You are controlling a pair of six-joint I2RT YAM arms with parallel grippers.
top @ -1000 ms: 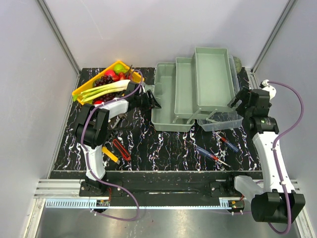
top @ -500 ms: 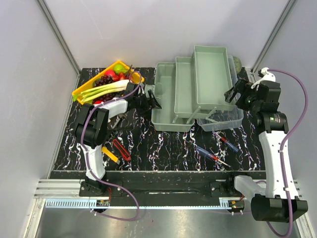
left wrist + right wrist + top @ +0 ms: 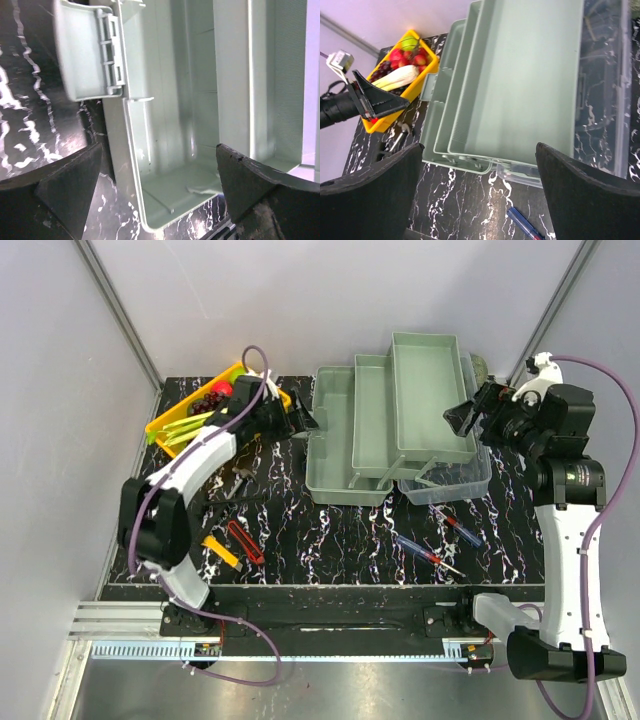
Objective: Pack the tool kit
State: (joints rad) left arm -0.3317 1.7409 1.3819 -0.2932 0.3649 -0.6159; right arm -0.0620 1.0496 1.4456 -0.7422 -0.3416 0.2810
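Looking down from the top camera, the toolbox [image 3: 335,445] sits at about 12 to 1 o'clock on the table [image 3: 330,530]. Its trays [image 3: 430,390] are fanned out in steps toward 3 o'clock and its clear lid [image 3: 455,485] is laid flat beneath them, probably so every compartment can take tools from above. None are packed yet. The screwdrivers [image 3: 428,552] lie loose at 5 o'clock, and the red cutters [image 3: 245,541] and yellow cutters [image 3: 222,552] at 7 o'clock. The yellow tray [image 3: 165,420] of fruit and vegetables at 10 o'clock is no part of the kit. The left gripper [image 3: 308,422] hovers at the box's 9 o'clock end and the right gripper [image 3: 460,418] at the top tray's 3 o'clock edge, one at each end. That looks suited to steadying the box or handling its trays.

From the left wrist camera, both fingers [image 3: 65,192] stand wide apart with nothing between them. Ahead lies the toolbox's base compartment, bare inside. Its latch flap [image 3: 87,55] hangs at 10 o'clock.

From the right wrist camera, the fingers [image 3: 590,200] are likewise spread and hold nothing. Below them, the stacked trays show clean, bare floors. The clear lid [image 3: 605,100] lies at 3 o'clock, one of the screwdrivers [image 3: 522,225] at 6 o'clock, and the filled yellow tray [image 3: 432,62] at 10 o'clock.
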